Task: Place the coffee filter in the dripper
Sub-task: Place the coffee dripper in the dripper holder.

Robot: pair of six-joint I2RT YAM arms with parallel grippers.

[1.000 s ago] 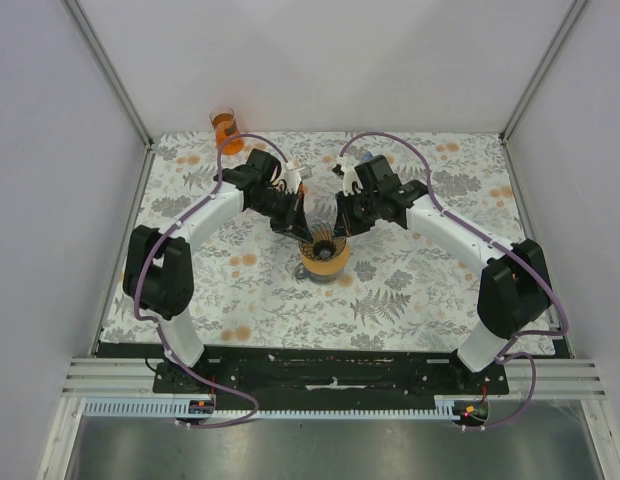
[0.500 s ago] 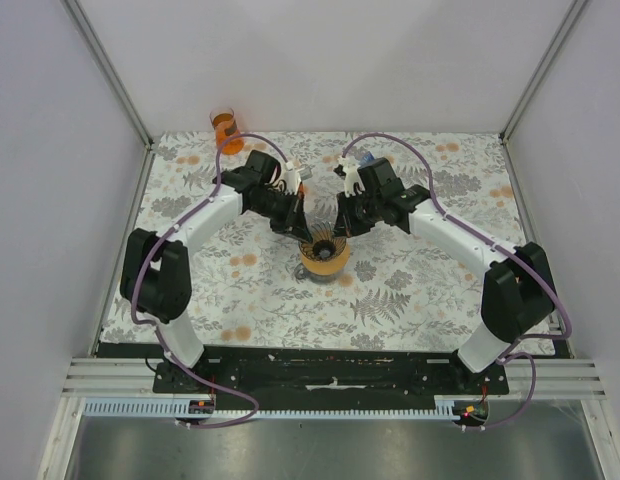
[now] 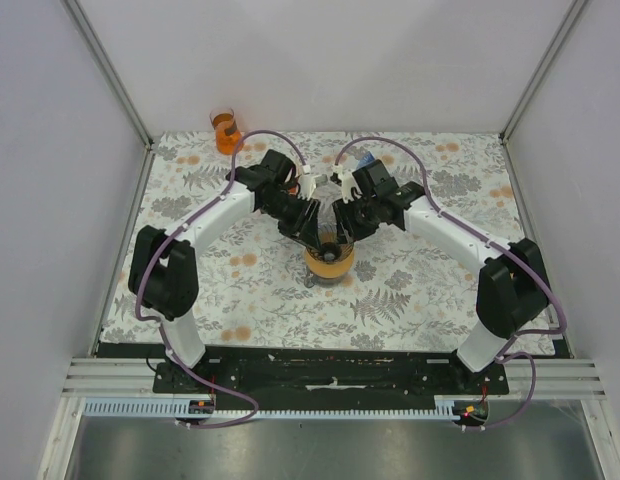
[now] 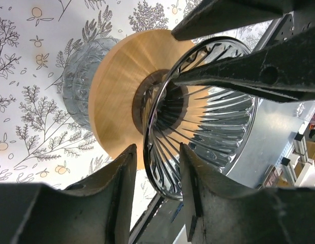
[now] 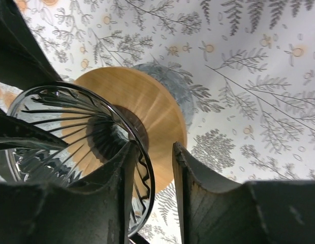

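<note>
Twin white-shelled arms, left arm [image 3: 212, 212] and right arm [image 3: 452, 232], show bulky black joint housings [image 3: 162, 272] at the frame's sides, looping purple cables [image 3: 256, 134], and a matte black left end effector [image 4: 156, 152] and right end effector [image 5: 154, 148].

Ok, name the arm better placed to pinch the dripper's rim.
Right, narrowly. Both the right gripper and the left gripper stand open astride the rim of the dripper, but the rim reaches deeper between the right one's fingers, so it likely gets the fuller bite.
</note>
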